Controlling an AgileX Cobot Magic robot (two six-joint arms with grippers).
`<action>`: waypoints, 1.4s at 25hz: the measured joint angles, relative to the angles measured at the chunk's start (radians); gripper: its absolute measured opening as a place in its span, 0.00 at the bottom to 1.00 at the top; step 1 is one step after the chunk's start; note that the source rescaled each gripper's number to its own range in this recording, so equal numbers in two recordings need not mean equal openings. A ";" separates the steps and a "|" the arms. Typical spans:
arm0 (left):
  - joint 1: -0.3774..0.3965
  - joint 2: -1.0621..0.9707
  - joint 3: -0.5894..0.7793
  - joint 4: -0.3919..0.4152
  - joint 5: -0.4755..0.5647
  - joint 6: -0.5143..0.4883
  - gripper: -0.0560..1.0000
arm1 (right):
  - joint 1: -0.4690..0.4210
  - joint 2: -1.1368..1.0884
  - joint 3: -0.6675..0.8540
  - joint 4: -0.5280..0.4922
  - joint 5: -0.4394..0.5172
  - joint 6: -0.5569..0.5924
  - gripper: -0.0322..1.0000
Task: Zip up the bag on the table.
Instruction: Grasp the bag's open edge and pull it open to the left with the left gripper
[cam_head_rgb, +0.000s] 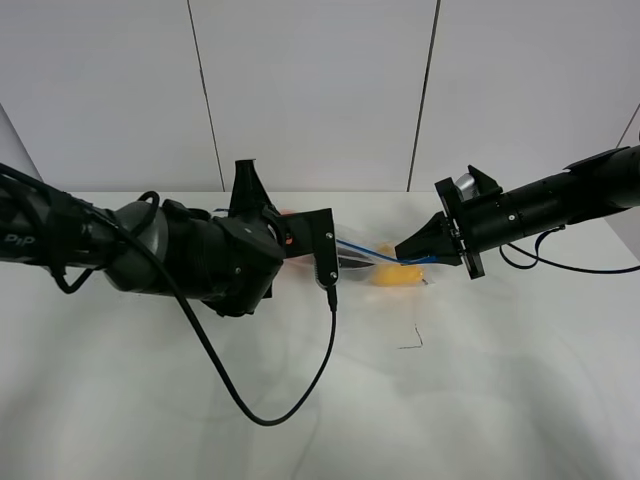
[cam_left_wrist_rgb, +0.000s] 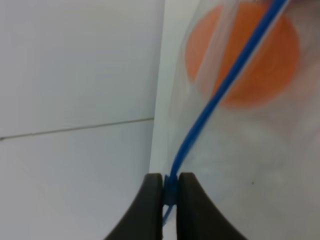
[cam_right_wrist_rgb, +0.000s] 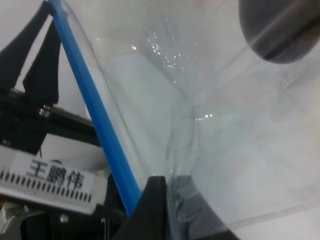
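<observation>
The clear bag (cam_head_rgb: 372, 262) is held stretched between my two grippers over the white table (cam_head_rgb: 480, 400). Its blue zip strip (cam_head_rgb: 375, 252) runs taut from one gripper to the other. My left gripper (cam_head_rgb: 334, 250) is shut on the strip's left end; in the left wrist view the gripper (cam_left_wrist_rgb: 170, 195) pinches the strip (cam_left_wrist_rgb: 220, 90), with an orange item (cam_left_wrist_rgb: 250, 55) behind the plastic. My right gripper (cam_head_rgb: 404, 250) is shut on the bag's right end; in the right wrist view the gripper (cam_right_wrist_rgb: 167, 210) clamps the plastic beside the strip (cam_right_wrist_rgb: 95, 110). A yellow item (cam_head_rgb: 396, 276) shows through the bag.
A black cable (cam_head_rgb: 262, 412) from the left arm loops over the table's front middle. A small dark mark (cam_head_rgb: 412, 340) lies in front of the bag. Another cable (cam_head_rgb: 560, 262) hangs off the right arm. White wall panels (cam_head_rgb: 310, 90) stand behind the table.
</observation>
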 joint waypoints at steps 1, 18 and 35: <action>0.011 0.000 0.000 0.000 -0.002 0.000 0.05 | 0.000 0.000 0.000 0.000 0.000 0.000 0.03; 0.102 0.000 0.000 0.000 -0.008 0.000 0.05 | 0.000 0.000 0.000 -0.003 0.000 0.000 0.03; 0.158 0.000 0.000 -0.004 -0.016 0.000 0.05 | 0.000 0.000 0.000 -0.005 0.001 0.000 0.03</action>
